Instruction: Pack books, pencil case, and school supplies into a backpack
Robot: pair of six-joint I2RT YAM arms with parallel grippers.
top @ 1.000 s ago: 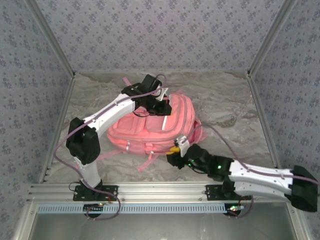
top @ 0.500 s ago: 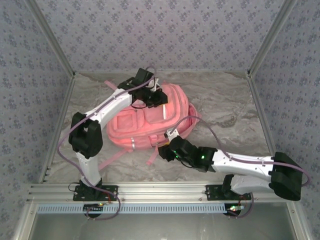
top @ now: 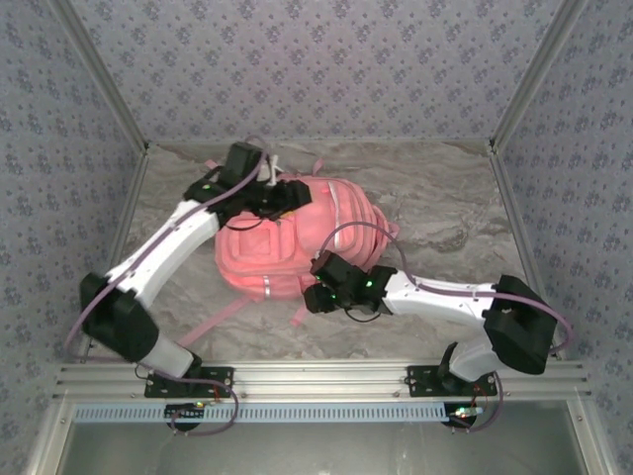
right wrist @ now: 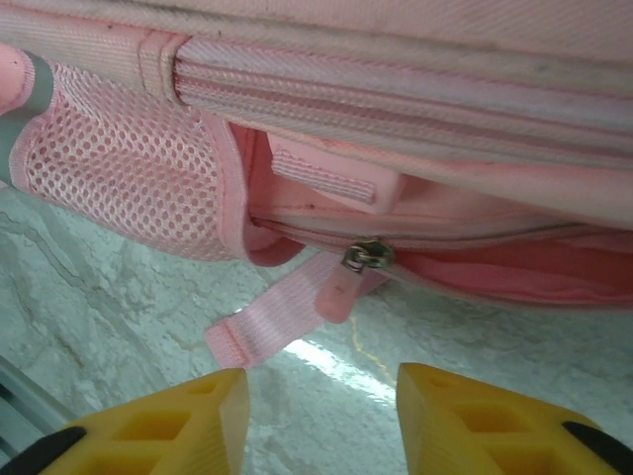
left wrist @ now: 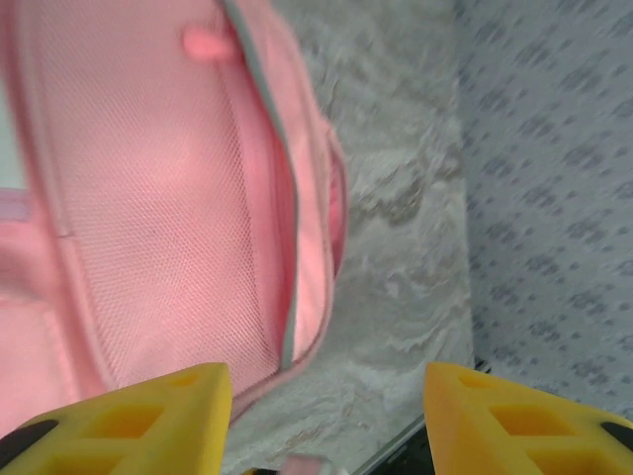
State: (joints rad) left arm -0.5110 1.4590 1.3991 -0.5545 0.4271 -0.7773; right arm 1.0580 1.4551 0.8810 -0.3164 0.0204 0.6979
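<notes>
The pink backpack [top: 302, 237] lies flat in the middle of the table. My left gripper [top: 290, 194] hovers above its far middle part, and in the left wrist view it [left wrist: 326, 426] stands open over bare table beside the backpack's mesh side panel [left wrist: 168, 198]. My right gripper [top: 314, 294] is at the pack's near edge. In the right wrist view it [right wrist: 321, 416] is open, just short of a pink zipper pull [right wrist: 346, 282] and a loose strap end [right wrist: 262, 327], touching neither. The books, pencil case and school supplies are out of view.
A mesh side pocket [right wrist: 119, 168] sits left of the zipper. Pink straps [top: 213, 319] trail toward the near-left. Patterned walls [top: 316, 69] enclose the marble table [top: 445, 208] on three sides, with a metal rail [top: 316, 376] along the near edge.
My left arm swung left, carrying its gripper along the backpack's far edge. My right gripper slid left along the near edge. The backpack shifted slightly.
</notes>
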